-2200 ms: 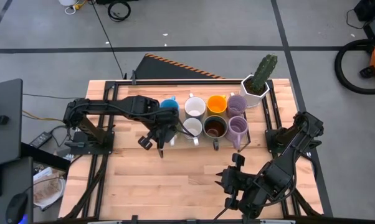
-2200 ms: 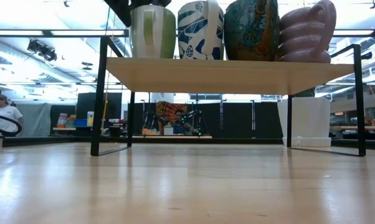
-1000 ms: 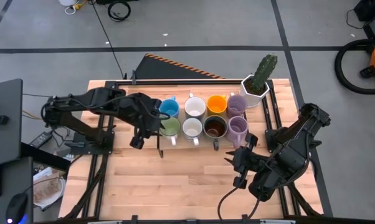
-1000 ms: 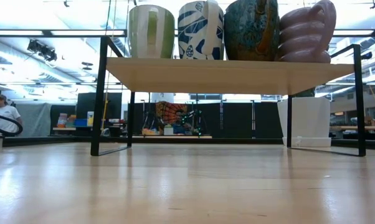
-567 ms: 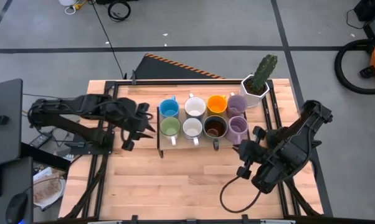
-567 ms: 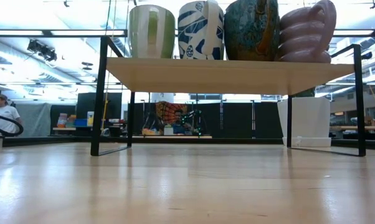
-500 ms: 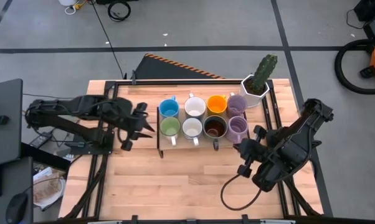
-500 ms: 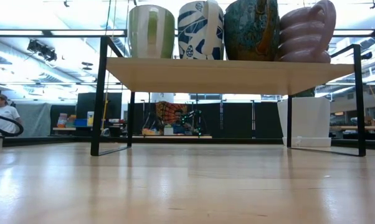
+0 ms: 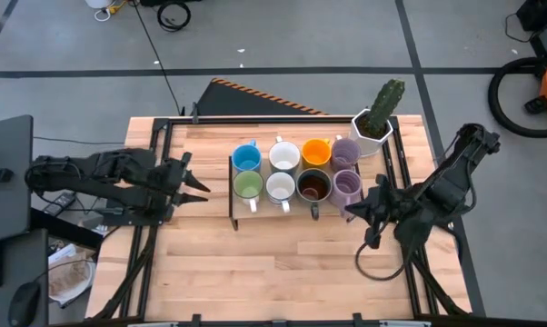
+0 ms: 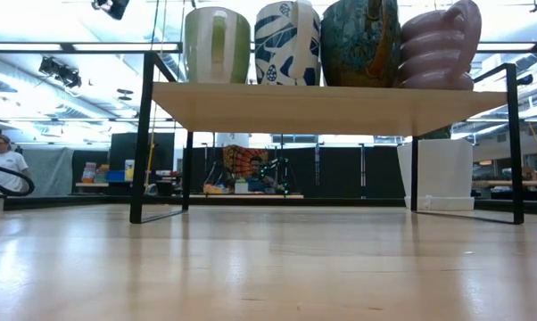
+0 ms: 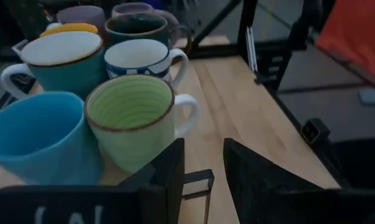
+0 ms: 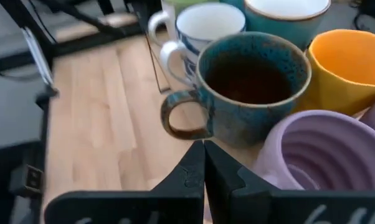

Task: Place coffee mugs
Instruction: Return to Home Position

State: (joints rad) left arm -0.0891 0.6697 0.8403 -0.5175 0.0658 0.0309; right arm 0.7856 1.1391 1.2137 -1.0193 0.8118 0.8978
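Eight coffee mugs stand in two rows on a black-framed wooden rack (image 9: 233,195). In the far row are blue (image 9: 246,157), white (image 9: 284,154), orange (image 9: 316,152) and lilac (image 9: 346,152). In the near row are green (image 9: 247,185), white (image 9: 280,186), dark brown (image 9: 312,186) and lilac (image 9: 346,186). My left gripper (image 9: 199,182) is open, left of the rack, pointing at the green mug (image 11: 131,121). My right gripper (image 9: 363,211) is shut, just near-right of the rack, in front of the near lilac mug. Neither touches a mug.
A white hexagonal pot (image 9: 372,132) with a cactus stands at the table's far right, behind the rack. The rack's shelf (image 10: 326,105) is raised on thin black legs. Bare wood lies between the rack and the near edge. A person (image 10: 1,165) shows far off in the room.
My left gripper has drawn back from the green mug toward the table's left edge. My right gripper has moved from the near right part of the table toward the far edge, up to the rack's right end, and its fingers have shut. The mugs have stayed put.
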